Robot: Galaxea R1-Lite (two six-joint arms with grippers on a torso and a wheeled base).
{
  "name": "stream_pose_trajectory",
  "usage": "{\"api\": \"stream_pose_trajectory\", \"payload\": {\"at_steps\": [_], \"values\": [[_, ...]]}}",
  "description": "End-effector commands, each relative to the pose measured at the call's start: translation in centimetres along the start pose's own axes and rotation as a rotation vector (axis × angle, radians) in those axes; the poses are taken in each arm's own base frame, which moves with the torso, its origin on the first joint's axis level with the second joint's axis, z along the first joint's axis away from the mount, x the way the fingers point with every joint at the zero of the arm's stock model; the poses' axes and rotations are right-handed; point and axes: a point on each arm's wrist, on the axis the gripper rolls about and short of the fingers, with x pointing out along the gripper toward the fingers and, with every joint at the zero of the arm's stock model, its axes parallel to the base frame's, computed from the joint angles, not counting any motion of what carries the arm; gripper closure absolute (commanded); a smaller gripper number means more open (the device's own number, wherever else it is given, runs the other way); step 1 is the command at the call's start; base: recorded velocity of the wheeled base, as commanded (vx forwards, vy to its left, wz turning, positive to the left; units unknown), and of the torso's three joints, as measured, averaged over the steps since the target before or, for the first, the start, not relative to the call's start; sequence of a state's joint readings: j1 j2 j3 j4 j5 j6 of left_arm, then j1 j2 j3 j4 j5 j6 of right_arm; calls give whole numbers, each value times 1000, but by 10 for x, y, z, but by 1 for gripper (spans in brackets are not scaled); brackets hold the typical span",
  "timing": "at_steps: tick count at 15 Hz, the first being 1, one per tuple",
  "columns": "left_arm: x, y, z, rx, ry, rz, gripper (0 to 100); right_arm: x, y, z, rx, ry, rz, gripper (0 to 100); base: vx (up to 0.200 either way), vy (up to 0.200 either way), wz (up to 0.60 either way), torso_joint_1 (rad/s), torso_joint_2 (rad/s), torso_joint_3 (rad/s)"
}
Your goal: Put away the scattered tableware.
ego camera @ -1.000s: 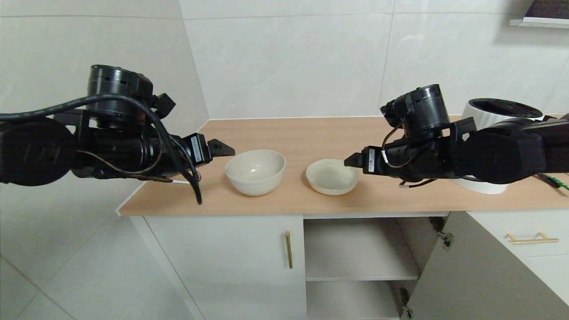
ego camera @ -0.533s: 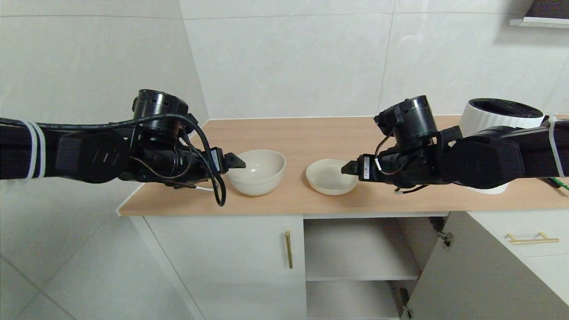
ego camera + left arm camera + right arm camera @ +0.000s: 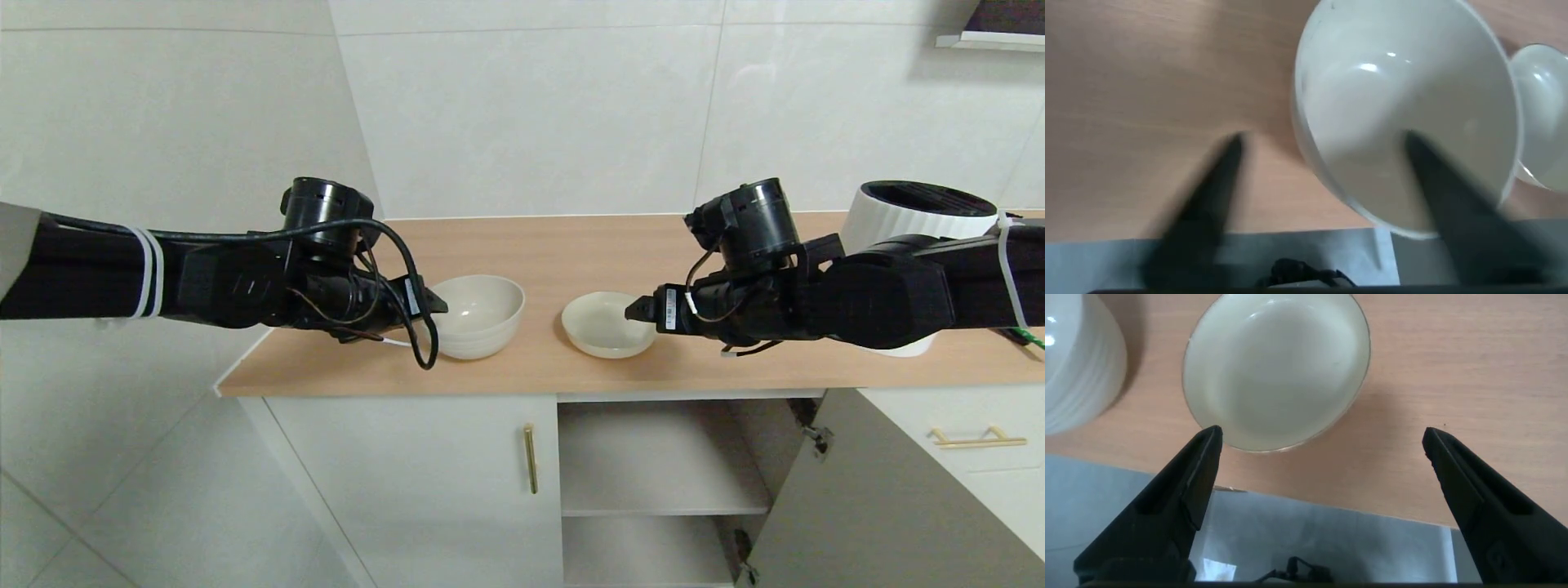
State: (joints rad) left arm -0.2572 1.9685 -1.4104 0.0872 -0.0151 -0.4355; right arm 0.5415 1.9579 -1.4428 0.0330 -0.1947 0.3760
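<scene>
Sitting side by side but apart near the front edge of the counter (image 3: 571,245), the deep bowl (image 3: 478,314) and the shallow bowl (image 3: 608,325) are not shifting at all. What is changing is the arms. Over the last second the left gripper (image 3: 435,304) has been sliding in from well off to the side and is now reaching the deep bowl's near rim. Its jaws are standing wide, apparently straddling that wall, one inside and one outside. The right gripper (image 3: 635,311) has been edging closer too and is now hovering at the shallow bowl's rim with its jaws spread wide and nothing between them. We are judging both grasps as imminent but not yet made, and the cabinet (image 3: 653,457) below is standing open.

We are struggling to tell whether either gripper is actually touching its bowl. The left wrist view is blurring the fingertips, and the right arm is covering part of the white canister (image 3: 918,204).
</scene>
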Motion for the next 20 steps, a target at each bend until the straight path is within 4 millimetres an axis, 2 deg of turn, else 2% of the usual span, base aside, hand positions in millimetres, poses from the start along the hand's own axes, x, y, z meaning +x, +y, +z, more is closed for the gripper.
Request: {"api": "stream_pose_trajectory", "payload": {"at_steps": [1,4,6,8,9,12,13,14,15,20], "values": [[9,2,-2,-1,14,7,100,0,0,0,0,-2,1,0,0,0,0,0,0,0],[16,2,-5,0,26,18,100,-2,-1,1,3,-7,0,0,0,0,0,0,0,0],[8,1,-1,0,-9,46,100,-2,-1,2,4,-8,0,0,0,0,0,0,0,0],[-13,-2,5,1,-57,50,100,-1,-1,2,5,-9,-1,0,0,0,0,0,0,0],[-30,-5,8,2,-84,36,100,0,0,1,3,-6,-1,0,0,0,0,0,0,0],[-79,-10,14,3,-164,-13,100,21,-3,-4,1,-3,-63,0,0,0,0,0,0,0],[-84,-11,15,4,-172,-18,100,24,-4,-5,1,-2,-77,0,0,0,0,0,0,0],[-97,-15,13,10,-190,-38,100,37,-4,-9,-4,1,-115,0,0,0,0,0,0,0],[-103,-18,12,14,-197,-50,100,44,-7,-12,-4,8,-132,0,0,0,0,0,0,0],[-101,-20,10,20,-186,-55,100,59,-9,-14,-2,12,-153,0,0,0,0,0,0,0]]}}
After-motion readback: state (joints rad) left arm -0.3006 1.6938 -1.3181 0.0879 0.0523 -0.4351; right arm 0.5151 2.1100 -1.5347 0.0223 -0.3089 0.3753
